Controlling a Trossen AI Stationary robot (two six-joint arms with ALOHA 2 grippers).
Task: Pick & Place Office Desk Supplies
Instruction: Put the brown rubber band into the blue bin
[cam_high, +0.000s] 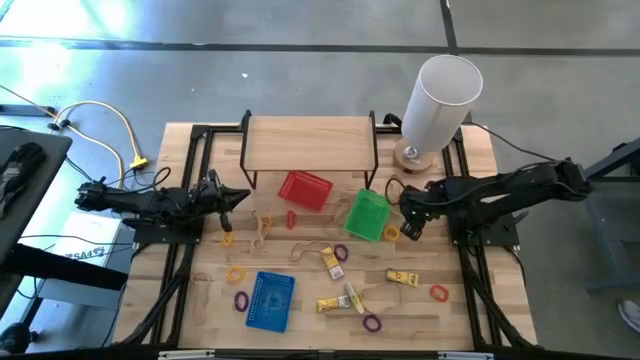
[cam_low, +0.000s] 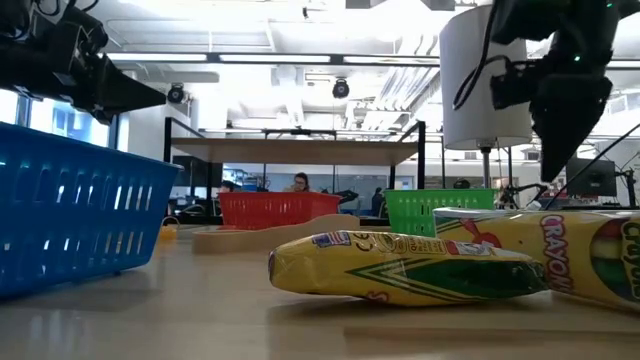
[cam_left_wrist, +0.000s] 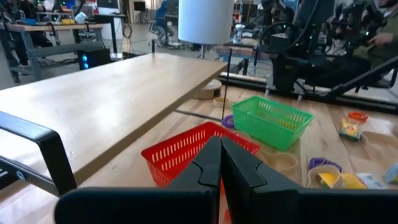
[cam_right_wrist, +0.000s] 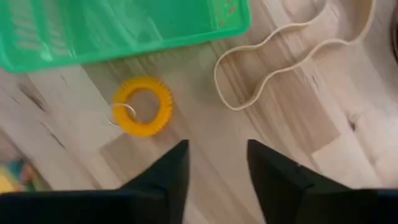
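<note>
Right gripper (cam_right_wrist: 217, 163) parted, empty, above yellow loop (cam_right_wrist: 142, 106); green basket (cam_right_wrist: 118, 28) cut off. Left gripper (cam_left_wrist: 220, 163) closed.

Only one legible marking noted: the brand "CRAYOLA" in dark lettering on a yellow crayon pack (cam_low: 590, 262) lying on the table (cam_low: 200, 320); all other print unreadable.

A yellow coiled plastic loop (cam_right_wrist: 142, 106) with a small metal ring lies flat on the wooden table just ahead of the right gripper (cam_right_wrist: 217, 163), whose fingers stand apart above it. A pale tan rubber band (cam_right_wrist: 292, 59), wavy and slack, lies beside it. Farther from that gripper, purple loops (cam_high: 372, 323), an orange loop (cam_high: 438, 293) and small yellow crayon packets (cam_high: 401, 277) lie scattered flat
</note>
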